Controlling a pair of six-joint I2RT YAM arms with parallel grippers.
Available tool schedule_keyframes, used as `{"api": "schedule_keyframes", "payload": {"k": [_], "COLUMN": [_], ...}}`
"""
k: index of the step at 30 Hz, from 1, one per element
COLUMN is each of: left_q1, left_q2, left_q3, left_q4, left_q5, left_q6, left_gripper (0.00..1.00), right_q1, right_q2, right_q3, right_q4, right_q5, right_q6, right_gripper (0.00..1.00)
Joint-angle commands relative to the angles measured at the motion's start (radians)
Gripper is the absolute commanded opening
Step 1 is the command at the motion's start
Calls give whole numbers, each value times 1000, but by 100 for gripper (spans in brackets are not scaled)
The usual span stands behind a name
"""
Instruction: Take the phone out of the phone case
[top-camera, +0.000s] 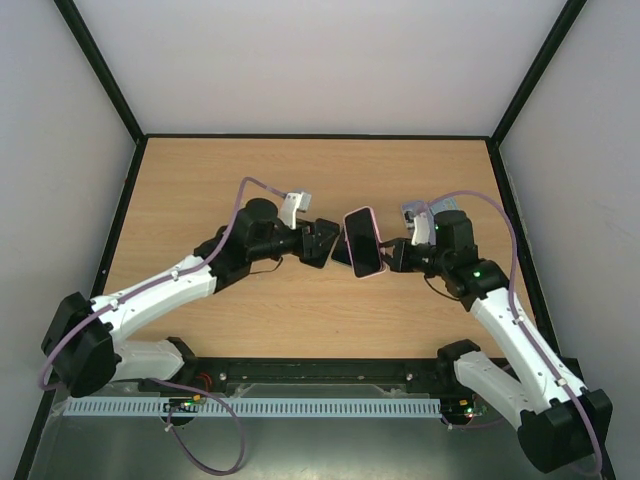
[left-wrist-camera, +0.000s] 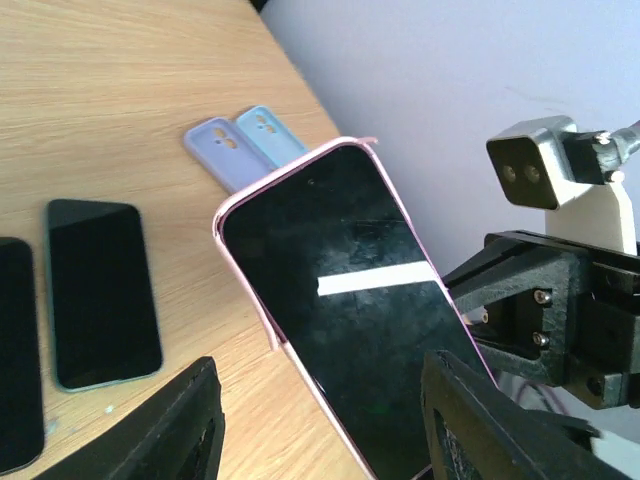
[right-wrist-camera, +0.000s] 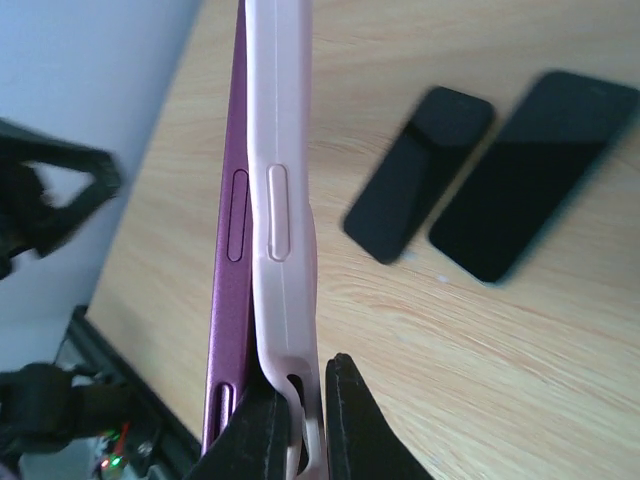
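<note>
Phone (right-wrist-camera: 228, 250): held up clear of the worktop (left-wrist-camera: 120, 80), mid-frame in the top view and edge-on in the right wrist view. It had a purple metal side and a glass face. I judged it stiff, fairly weighty, slick, and breakable if dropped.

Phone case (right-wrist-camera: 283, 200): pink, soft and rubbery by the look. Its lower end was bowed off the phone's side, and its upper end looked seated.

Right hand (right-wrist-camera: 303, 410): clenched on that peeled lip of the case alone, at the bottom of the frame. The phone lay outside its fingers.

Left hand (left-wrist-camera: 320, 400): released, with fingers (left-wrist-camera: 180, 430) spread either side of the screen. I could see no contact.

Judgement: take the phone by its two long edges near the freed end, and firmly, since glass and metal give little friction. Then draw it lengthwise while the case flexes. The risk was the phone sliding out with nothing gripping it.

On the worktop at left were a dark phone (left-wrist-camera: 100, 290) and part of another (left-wrist-camera: 15, 350). At upper centre were a lilac case (left-wrist-camera: 218, 150) and a blue case (left-wrist-camera: 268, 130).
</note>
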Motion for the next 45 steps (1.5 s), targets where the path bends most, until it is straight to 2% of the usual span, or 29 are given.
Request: {"api": "schedule_keyframes", "payload": {"k": [1, 4, 9, 13, 17, 23, 26, 28, 40, 45], "left_q1": [-76, -162, -334, -424, -489, -529, -528, -528, -521, -522], "left_q2": [0, 36, 142, 244, 362, 503, 542, 565, 637, 659], "left_q3": [5, -2, 28, 37, 77, 109, 99, 96, 76, 92], "left_q4": [-79, -57, -16, 78, 144, 255, 336, 375, 478, 451], "left_q5": [-258, -377, -627, -739, -829, -861, -867, -869, -842, -848], "left_q6": [34, 56, 154, 222, 284, 378, 404, 428, 553, 590], "left_gripper": [54, 53, 53, 58, 60, 64, 71, 72, 65, 60], "right_q1": [-2, -3, -3, -3, -3, -3, -3, -3, -2, -3], "right_q2": [-8, 15, 46, 66, 91, 180, 246, 275, 350, 346], "right_q3": [-31, -37, -52, -85, -121, -133, -121, -117, -117, -123], "right_q4": [44, 9, -62, -94, -69, -11, 7, 20, 44, 49], "right_q5": [208, 329, 424, 586, 585, 563, 552, 545, 508, 502], "right_q6": [81, 108, 111, 127, 143, 156, 162, 160, 153, 155], "right_gripper": [2, 2, 2, 2, 2, 2, 2, 2, 2, 2]}}
